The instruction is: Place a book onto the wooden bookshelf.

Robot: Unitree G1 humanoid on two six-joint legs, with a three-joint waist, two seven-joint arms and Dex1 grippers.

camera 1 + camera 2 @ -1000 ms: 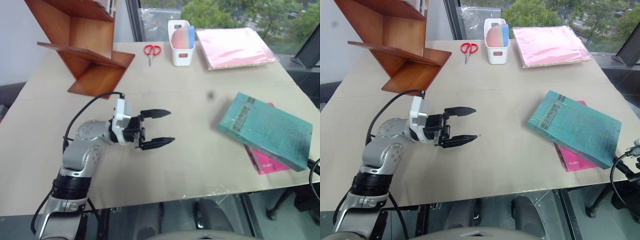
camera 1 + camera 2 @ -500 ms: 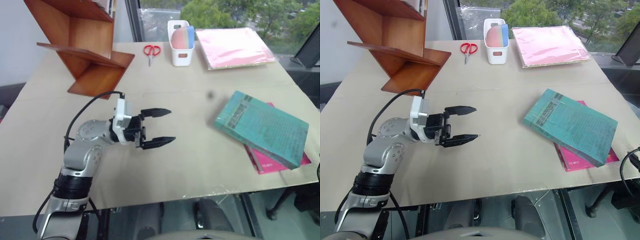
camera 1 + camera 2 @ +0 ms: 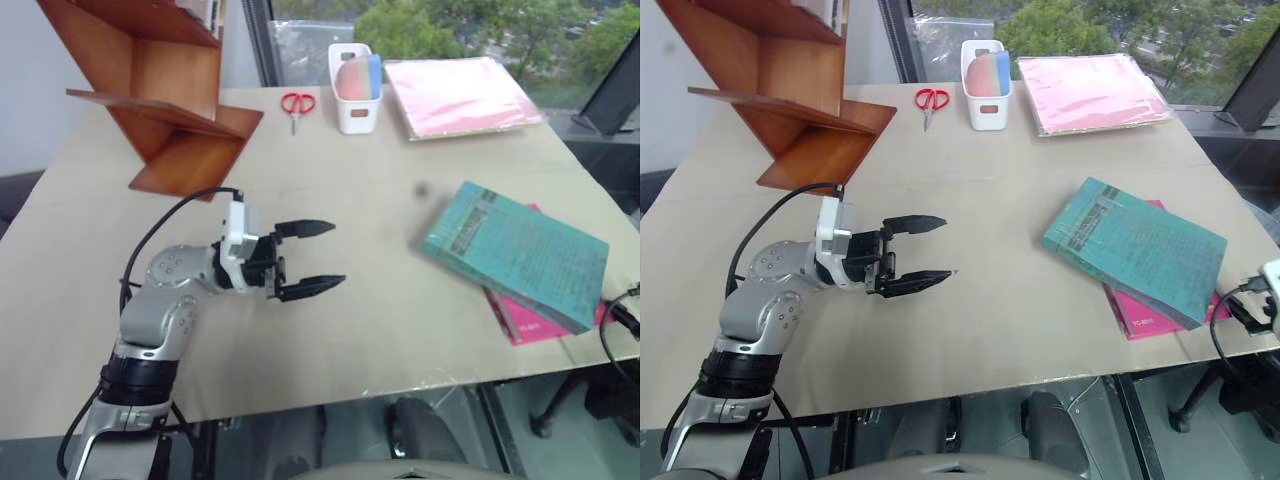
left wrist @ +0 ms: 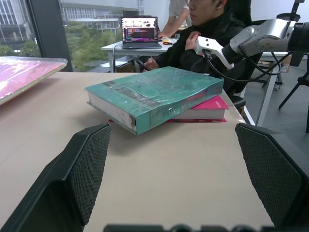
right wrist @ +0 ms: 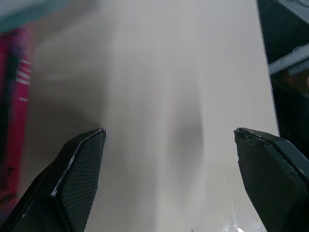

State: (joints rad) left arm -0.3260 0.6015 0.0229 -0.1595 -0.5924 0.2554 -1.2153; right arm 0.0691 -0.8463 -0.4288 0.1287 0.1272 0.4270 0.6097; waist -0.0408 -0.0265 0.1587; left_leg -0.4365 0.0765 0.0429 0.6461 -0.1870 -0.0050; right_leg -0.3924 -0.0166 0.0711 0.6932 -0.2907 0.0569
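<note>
Left eye view: left pincer [image 3: 312, 257] gapes wide, empty, above the table [image 3: 380, 200].

book [image 3: 518, 252]: thick teal-green paperback, cover printed with fine dark text, pale page edges showing at its left end
book, pose: lying flat, cover up, closed, turned at a slant to the table edge
book, place: at about 3 o'clock on the table, near the right edge, resting on top of a thinner magenta-pink book whose corner sticks out beneath it
bookshelf [image 3: 160, 95]: reddish-brown polished wood, slanted boards joined in a zigzag
bookshelf, pose: standing upright, its lowest board resting on the table
bookshelf, place: at about 11 o'clock, far left corner of the table, well apart from the book
</note>
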